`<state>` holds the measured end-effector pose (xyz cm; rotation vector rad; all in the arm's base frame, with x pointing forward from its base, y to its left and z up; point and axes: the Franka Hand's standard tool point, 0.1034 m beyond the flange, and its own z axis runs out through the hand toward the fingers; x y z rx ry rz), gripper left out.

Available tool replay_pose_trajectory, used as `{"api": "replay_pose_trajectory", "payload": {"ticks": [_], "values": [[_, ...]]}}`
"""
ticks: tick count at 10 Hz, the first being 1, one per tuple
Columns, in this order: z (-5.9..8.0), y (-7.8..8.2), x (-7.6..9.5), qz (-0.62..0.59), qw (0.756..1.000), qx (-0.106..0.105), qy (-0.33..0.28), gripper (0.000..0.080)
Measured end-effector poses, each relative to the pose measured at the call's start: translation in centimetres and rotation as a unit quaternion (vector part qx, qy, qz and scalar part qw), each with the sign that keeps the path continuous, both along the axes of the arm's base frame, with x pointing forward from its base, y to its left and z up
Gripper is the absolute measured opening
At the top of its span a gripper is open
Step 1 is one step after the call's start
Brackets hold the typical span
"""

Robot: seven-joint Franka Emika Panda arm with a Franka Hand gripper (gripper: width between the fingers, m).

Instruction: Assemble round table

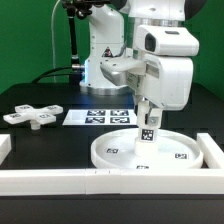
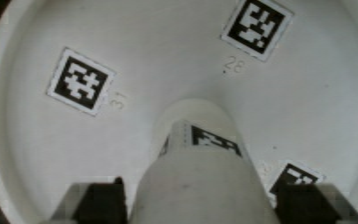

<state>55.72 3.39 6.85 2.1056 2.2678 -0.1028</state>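
The large rimmed round disc (image 1: 140, 150) lies flat on the black table at the exterior view's right, its tags facing up. My gripper (image 1: 147, 118) is shut on the short cylindrical leg (image 1: 148, 128) and holds it upright over the middle of the disc. In the wrist view the leg (image 2: 202, 160) runs between my two dark fingers (image 2: 101, 200) down toward the disc (image 2: 140, 50), with its far end at or just above the disc's centre. The cross-shaped base (image 1: 30, 115) lies apart at the exterior view's left.
The marker board (image 1: 98, 117) lies flat behind the disc, near the robot's foot. A long white border rail (image 1: 110, 182) runs along the front, with a side rail (image 1: 214, 150) at the exterior view's right.
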Motion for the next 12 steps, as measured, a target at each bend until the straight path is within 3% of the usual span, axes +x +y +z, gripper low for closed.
{"api": "replay_pose_trajectory", "payload": {"ticks": [6, 8, 11, 12], "values": [[-0.03, 0.01, -0.06, -0.233, 0.973, -0.008, -0.006, 0.0409], [-0.02, 0.06, -0.09, -0.335, 0.942, -0.007, -0.013, 0.0409], [-0.08, 0.11, -0.29, -0.501, 0.866, 0.001, -0.014, 0.0409], [-0.09, 0.15, -0.31, -0.567, 0.824, 0.005, -0.012, 0.0409]]}}
